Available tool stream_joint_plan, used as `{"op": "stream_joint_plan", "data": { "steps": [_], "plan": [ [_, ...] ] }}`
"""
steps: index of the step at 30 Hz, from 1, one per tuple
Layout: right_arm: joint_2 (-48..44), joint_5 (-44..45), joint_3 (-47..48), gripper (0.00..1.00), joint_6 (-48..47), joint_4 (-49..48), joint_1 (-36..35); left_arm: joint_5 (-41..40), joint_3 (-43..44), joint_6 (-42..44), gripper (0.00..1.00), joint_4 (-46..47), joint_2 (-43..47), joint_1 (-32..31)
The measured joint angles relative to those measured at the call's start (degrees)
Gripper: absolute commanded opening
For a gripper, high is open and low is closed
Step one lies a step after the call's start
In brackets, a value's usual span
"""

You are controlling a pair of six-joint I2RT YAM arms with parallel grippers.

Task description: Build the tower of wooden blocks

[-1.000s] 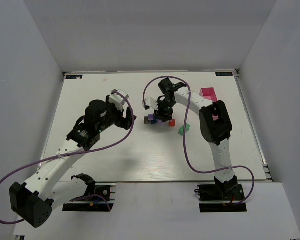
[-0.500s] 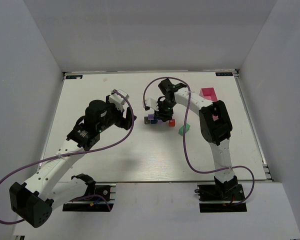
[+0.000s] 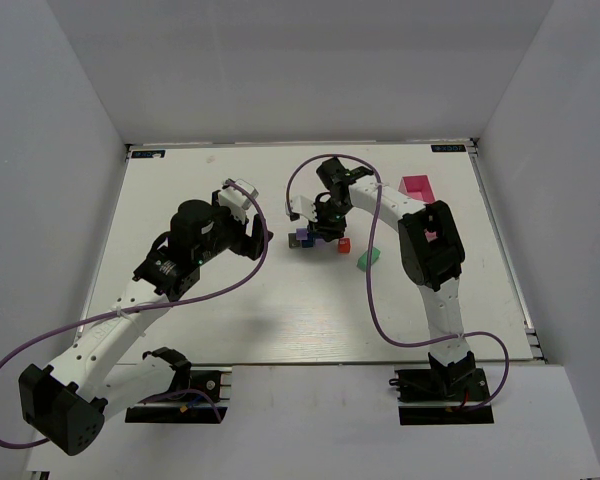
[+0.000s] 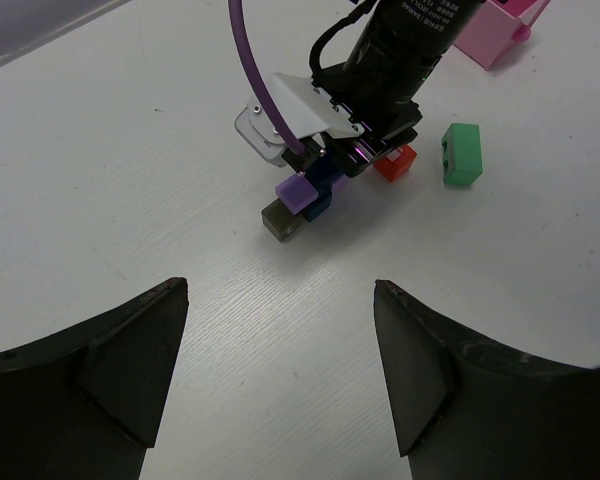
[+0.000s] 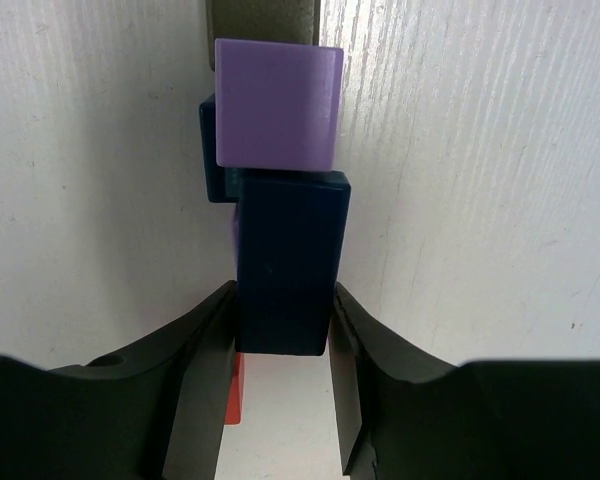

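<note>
The wood block tower (image 3: pixel 315 238) is a small cluster mid-table. In the right wrist view a purple block (image 5: pixel 278 102) lies beyond a long dark blue block (image 5: pixel 288 260), with a grey block (image 5: pixel 265 20) at the top edge. My right gripper (image 5: pixel 284 292) is shut on the dark blue block, its fingers pressed to both long sides. A red block (image 5: pixel 236 390) peeks out under the left finger. My left gripper (image 4: pixel 280 300) hovers open and empty, short of the cluster, looking at the purple block (image 4: pixel 298 189) and grey block (image 4: pixel 282 219).
A green block (image 3: pixel 368 259) lies loose to the right of the red block (image 3: pixel 344 245). A pink tray (image 3: pixel 417 186) stands at the back right. White walls enclose the table on three sides.
The right gripper's jaws have closed in onto the dark blue block. The left arm has not moved.
</note>
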State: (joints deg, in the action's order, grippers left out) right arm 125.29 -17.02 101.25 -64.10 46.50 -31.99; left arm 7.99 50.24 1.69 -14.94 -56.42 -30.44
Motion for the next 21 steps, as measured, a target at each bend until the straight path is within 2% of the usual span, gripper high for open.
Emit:
{"op": "stream_joint_plan", "data": {
  "steps": [10,14,21],
  "plan": [
    [-0.33,0.13,-0.66,0.43,-0.2,-0.46,0.0,-0.02,0.0,-0.02,0.85,0.0,0.0,0.0],
    [-0.33,0.15,-0.68,0.48,-0.26,-0.46,-0.02,-0.02,0.0,0.0,0.85,0.0,0.0,0.0],
    [-0.33,0.15,-0.96,0.48,-0.46,-0.57,-0.02,-0.02,0.0,0.0,0.85,0.0,0.0,0.0]
  ]
}}
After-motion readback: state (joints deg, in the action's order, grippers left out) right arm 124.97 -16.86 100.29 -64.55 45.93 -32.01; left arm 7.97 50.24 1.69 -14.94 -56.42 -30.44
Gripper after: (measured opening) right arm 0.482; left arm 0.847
